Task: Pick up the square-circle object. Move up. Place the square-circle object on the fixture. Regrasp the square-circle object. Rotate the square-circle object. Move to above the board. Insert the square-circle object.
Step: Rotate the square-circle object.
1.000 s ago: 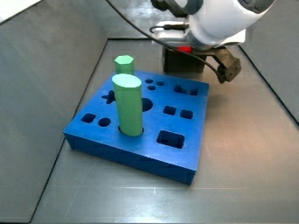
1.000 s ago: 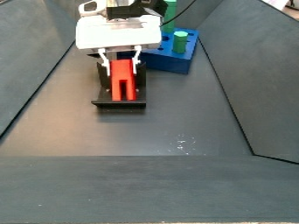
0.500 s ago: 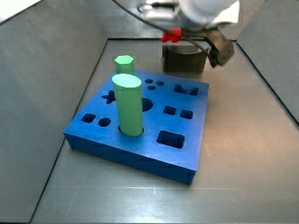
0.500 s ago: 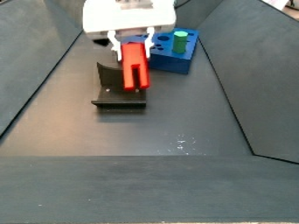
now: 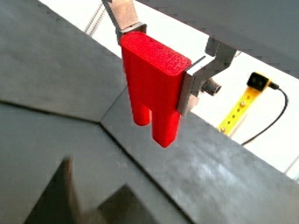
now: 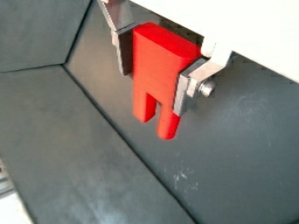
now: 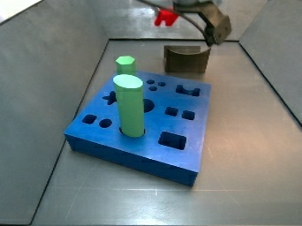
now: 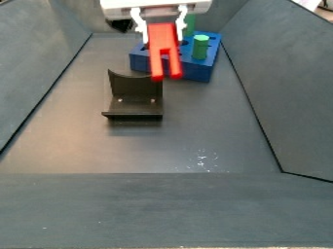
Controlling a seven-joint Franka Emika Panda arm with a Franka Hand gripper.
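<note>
pincer (image 8: 159, 21) gripping square-circle object (image 8: 162, 51), above fixture (image 8: 132, 95)

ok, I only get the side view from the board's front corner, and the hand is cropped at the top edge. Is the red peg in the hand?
Observer: Yes. Both wrist views show the hand shut on the square-circle object, with the silver fingers clamping its blocky end.
Operator: Which way do the prongs point?
Observer: Down, away from the hand; both wrist views show the two prongs hanging free.
Operator: Is it off the fixture?
Observer: Yes. In a side view the square-circle object is raised over the fixture and not touching it, with the hand at the top of the frame.
</note>
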